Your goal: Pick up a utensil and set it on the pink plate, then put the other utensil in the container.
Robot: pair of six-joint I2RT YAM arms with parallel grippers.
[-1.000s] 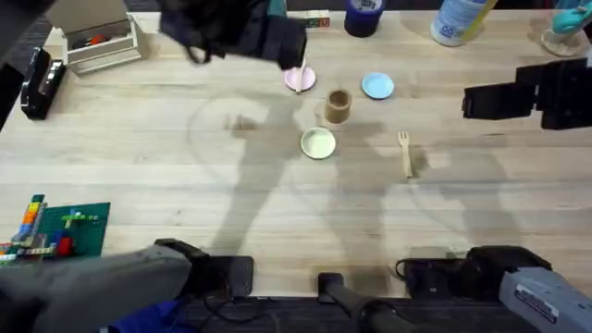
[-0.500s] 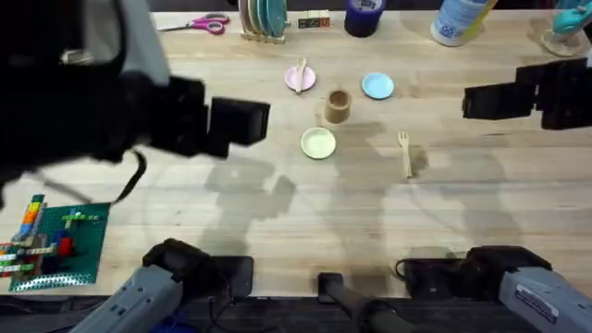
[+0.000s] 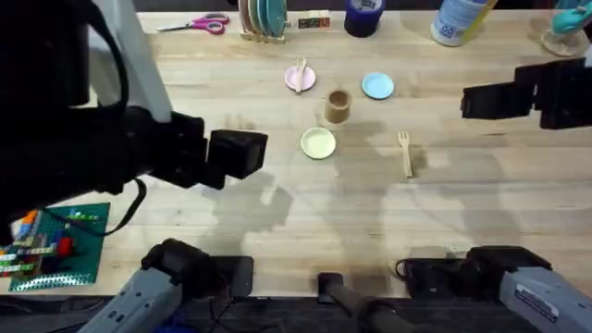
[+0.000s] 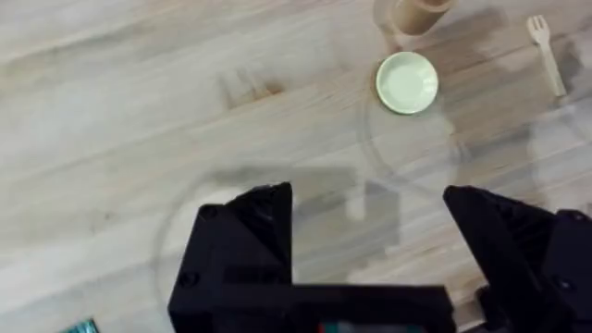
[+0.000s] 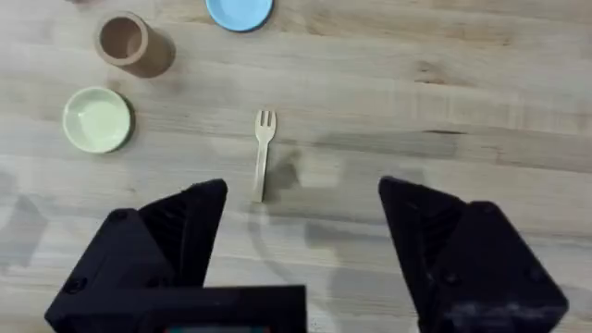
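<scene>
The wooden spoon [image 3: 301, 72] lies on the pink plate [image 3: 299, 80] at the far middle of the table. Just right of it and a little nearer stands the tan container [image 3: 338, 105] [image 5: 125, 39], upright and empty. The wooden fork [image 3: 405, 153] [image 5: 263, 155] lies flat on the table to the right, prongs pointing away. My left gripper [image 3: 242, 153] [image 4: 365, 196] hovers open and empty to the left of the plates. My right gripper [image 3: 476, 100] [image 5: 303, 199] hangs open and empty, up and to the right of the fork.
A yellow-green plate [image 3: 318, 142] sits just in front of the container, and a light blue plate [image 3: 376, 86] behind it to the right. Scissors [image 3: 199, 23], a plate rack [image 3: 264, 17], a dark blue tape roll [image 3: 363, 14] and a bottle [image 3: 458, 20] line the far edge. A Lego baseplate [image 3: 69, 236] lies near left.
My left arm has pulled back from over the pink plate, toward the left and nearer side. The spoon stays on the plate. The right arm has not moved.
</scene>
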